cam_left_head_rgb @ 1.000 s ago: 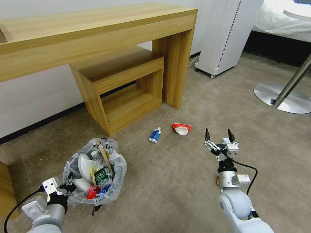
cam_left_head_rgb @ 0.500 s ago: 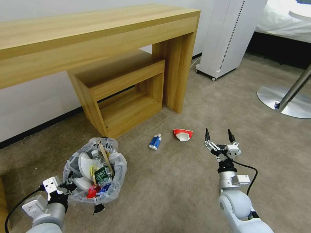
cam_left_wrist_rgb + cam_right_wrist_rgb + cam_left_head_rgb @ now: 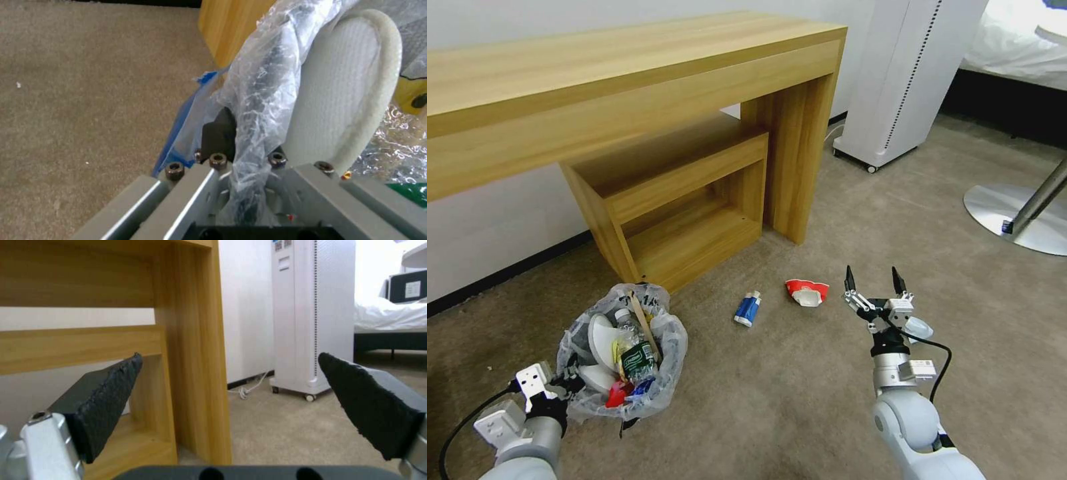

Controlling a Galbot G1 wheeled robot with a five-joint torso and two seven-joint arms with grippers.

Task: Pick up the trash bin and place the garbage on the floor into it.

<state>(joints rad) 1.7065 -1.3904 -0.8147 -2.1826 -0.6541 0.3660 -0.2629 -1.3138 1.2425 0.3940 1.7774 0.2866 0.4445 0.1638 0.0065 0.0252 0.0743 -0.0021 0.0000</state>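
- The floor [image 3: 800, 373] is beige carpet; a long wooden counter [image 3: 627, 73] stands against the far wall, with a low wooden shelf unit [image 3: 680, 193] under it.
- Near left, the left hand [image 3: 564, 385] is clenched on the bagged rim of the trash bin [image 3: 620, 353], which holds a white slipper [image 3: 347, 90], a bottle and wrappers.
- Past the bin's right, a blue-white tube [image 3: 748, 309] lies on the carpet, with a red-and-white wrapper [image 3: 806, 292] just to its right.
- Right of the wrapper, the right hand [image 3: 872, 280] hangs released, fingers spread, grasping nothing.
- Far right stands a white tower appliance [image 3: 907, 73].
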